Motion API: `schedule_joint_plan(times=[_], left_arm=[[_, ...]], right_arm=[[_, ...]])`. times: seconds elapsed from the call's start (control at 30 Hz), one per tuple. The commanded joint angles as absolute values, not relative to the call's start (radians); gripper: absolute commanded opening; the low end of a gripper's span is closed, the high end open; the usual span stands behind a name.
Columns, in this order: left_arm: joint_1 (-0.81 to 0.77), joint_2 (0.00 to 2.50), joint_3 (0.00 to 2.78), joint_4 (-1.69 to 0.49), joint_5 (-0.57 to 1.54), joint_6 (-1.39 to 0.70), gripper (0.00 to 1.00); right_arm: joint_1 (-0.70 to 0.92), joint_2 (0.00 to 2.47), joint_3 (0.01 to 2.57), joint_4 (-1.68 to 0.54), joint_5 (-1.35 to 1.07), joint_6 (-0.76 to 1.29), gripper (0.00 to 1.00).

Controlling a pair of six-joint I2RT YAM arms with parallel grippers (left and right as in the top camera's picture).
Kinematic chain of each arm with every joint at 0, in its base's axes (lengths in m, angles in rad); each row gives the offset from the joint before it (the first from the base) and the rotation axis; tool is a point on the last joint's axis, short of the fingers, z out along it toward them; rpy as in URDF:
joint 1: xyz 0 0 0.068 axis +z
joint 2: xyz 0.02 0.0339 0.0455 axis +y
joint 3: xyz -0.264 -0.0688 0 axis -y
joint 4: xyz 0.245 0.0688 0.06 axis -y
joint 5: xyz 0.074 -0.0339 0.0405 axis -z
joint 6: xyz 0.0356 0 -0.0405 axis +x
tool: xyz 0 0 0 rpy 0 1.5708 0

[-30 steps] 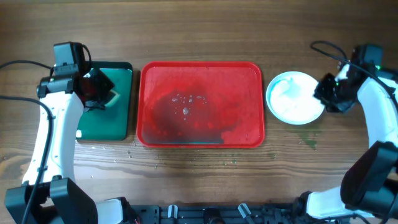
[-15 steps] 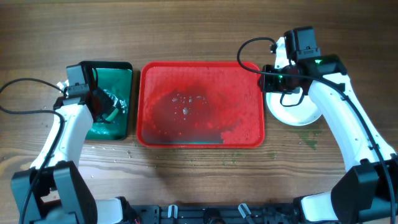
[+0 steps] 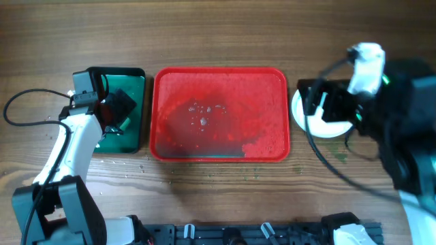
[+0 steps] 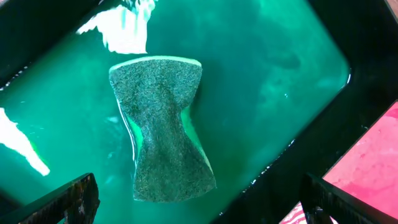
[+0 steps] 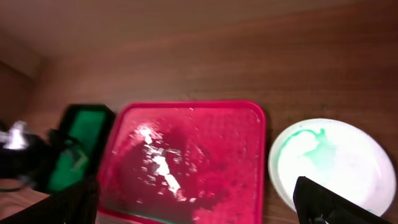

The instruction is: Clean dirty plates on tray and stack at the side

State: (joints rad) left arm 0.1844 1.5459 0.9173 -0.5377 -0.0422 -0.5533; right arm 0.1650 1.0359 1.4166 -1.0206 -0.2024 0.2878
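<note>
- We find the tray (image 3: 218, 73) bare of plates, with only wet smears on its floor.
- The one plate (image 5: 329, 165) lies on the table just right of the tray and carries a green streak.
- We judge the washing step close to finished, with this plate set at the side.
- The sponge (image 4: 165, 127) lies loose in the water of the basin (image 4: 280, 74), left of the tray.
- The left gripper (image 4: 205, 202) hangs directly over the sponge, pointing down, fingers spread wide and holding nothing.
- The right gripper (image 5: 199, 205) sits high above the table, looking down on tray and plate, fingers wide apart and empty. Its arm shows blurred in the overhead view.
- The next move, in our judgement, calls for confirming that no plate remains, or wiping off the green streak.
</note>
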Motion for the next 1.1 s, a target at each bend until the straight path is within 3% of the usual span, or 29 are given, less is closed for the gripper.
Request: schedule_joint_plan(times=[0.0, 0.13, 0.27, 0.4, 0.53, 0.7, 0.87, 1.07], left_arm=[[0.19, 1.545, 0.914, -0.536, -0.027, -0.566, 1.0], [0.19, 1.545, 0.915, -0.536, -0.027, -0.566, 1.0], [0.19, 1.545, 0.915, -0.536, -0.027, -0.566, 1.0], [0.19, 1.545, 0.915, -0.536, -0.027, -0.566, 1.0], [0.19, 1.545, 0.915, -0.536, -0.027, -0.566, 1.0], [0.19, 1.545, 0.914, -0.536, -0.027, -0.566, 1.0], [0.19, 1.545, 0.915, -0.536, -0.027, -0.566, 1.0], [0.19, 1.545, 0.915, -0.537, -0.027, -0.566, 1.0]], right_arm=[[0.167, 0.96, 1.426, -1.032, -0.115, 0.432, 1.0], [0.167, 0.916, 1.426, -1.047, 0.057, 0.341, 1.0], [0.167, 0.896, 1.33, -0.87, -0.029, 0.098, 1.0], [0.161, 0.694, 0.999, -0.612, -0.065, -0.002, 1.0], [0.097, 0.404, 0.53, -0.276, -0.33, -0.133, 1.0], [0.08, 0.11, 0.214, -0.152, -0.384, -0.129, 1.0], [0.08, 0.013, 0.004, 0.052, -0.509, -0.127, 1.0], [0.08, 0.004, 0.005, 0.037, -0.518, -0.076, 1.0]])
